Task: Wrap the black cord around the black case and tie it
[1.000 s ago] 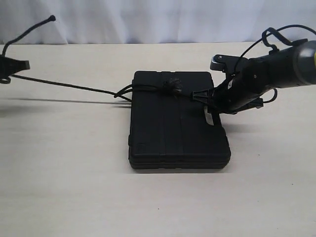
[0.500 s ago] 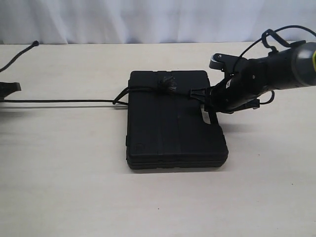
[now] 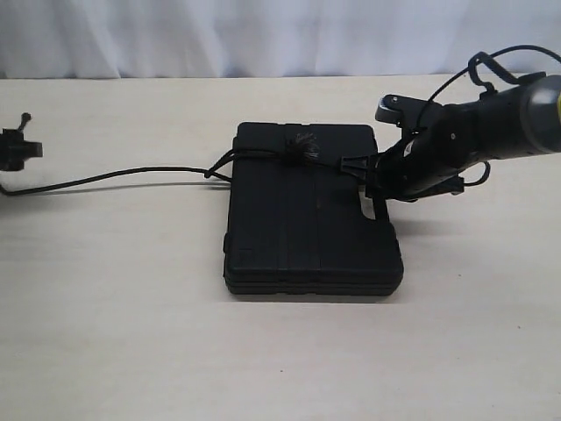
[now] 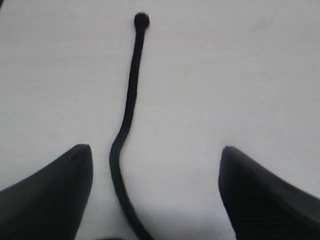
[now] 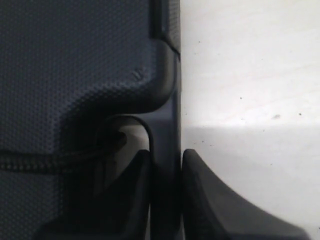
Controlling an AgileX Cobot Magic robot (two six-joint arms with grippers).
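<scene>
In the exterior view, the black case (image 3: 316, 228) lay flat on the bench (image 3: 131, 307). The black cord (image 3: 131, 174) was wrapped over its far end and trailed toward the left claw (image 3: 17, 147). The left wrist view showed that claw spread open, with the cord (image 4: 127, 110) loose on the bench between its fingers. The right wrist view showed the right claw (image 5: 165, 165) clamped on the case's handle bar.

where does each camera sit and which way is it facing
Exterior view: off the arms, raised, facing the white backdrop; looks down across the table at the black case; shows the right arm and, at the left edge, the left gripper.
Left wrist view: on the left wrist, looking down past that open gripper at the black cord, loose on the table.
Right wrist view: on the right wrist, close on the case's handle edge, clamped by the right gripper.
Shared: cord in all three, case in two.
</scene>
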